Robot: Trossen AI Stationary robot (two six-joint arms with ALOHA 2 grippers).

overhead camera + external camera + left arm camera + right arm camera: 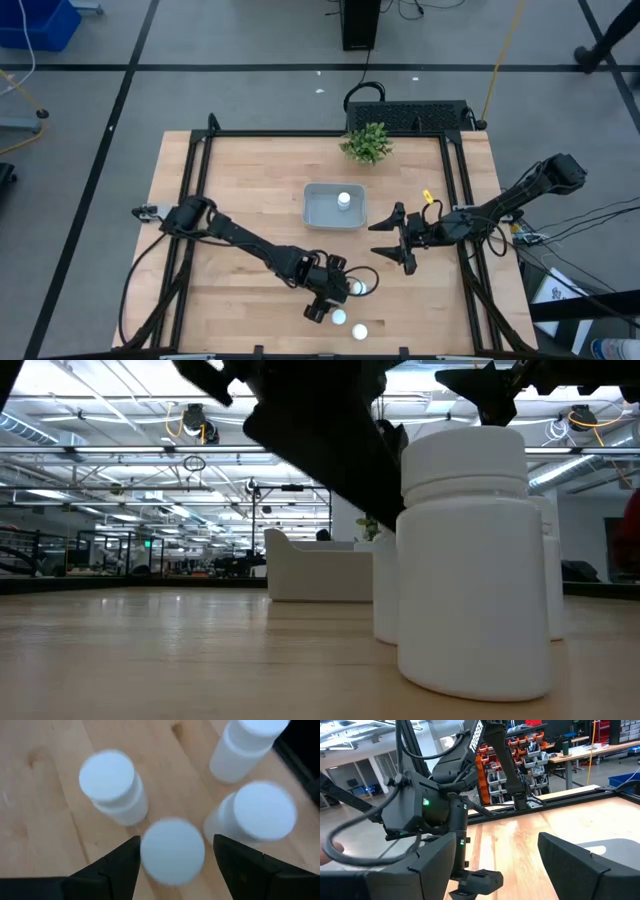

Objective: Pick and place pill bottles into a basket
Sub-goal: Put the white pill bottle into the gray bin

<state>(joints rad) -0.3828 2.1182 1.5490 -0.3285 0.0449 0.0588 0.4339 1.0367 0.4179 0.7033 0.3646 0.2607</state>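
Left claw (172, 857) open, straddling pill bottle (172, 851), fingers either side

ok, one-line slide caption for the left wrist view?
Open left gripper straddling one pill bottle, three more bottles standing close by on the table.

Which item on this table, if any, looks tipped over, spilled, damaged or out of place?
Nothing stands out. One pill bottle stands upright in the basket; the other four bottles stand upright on the table under the left gripper.
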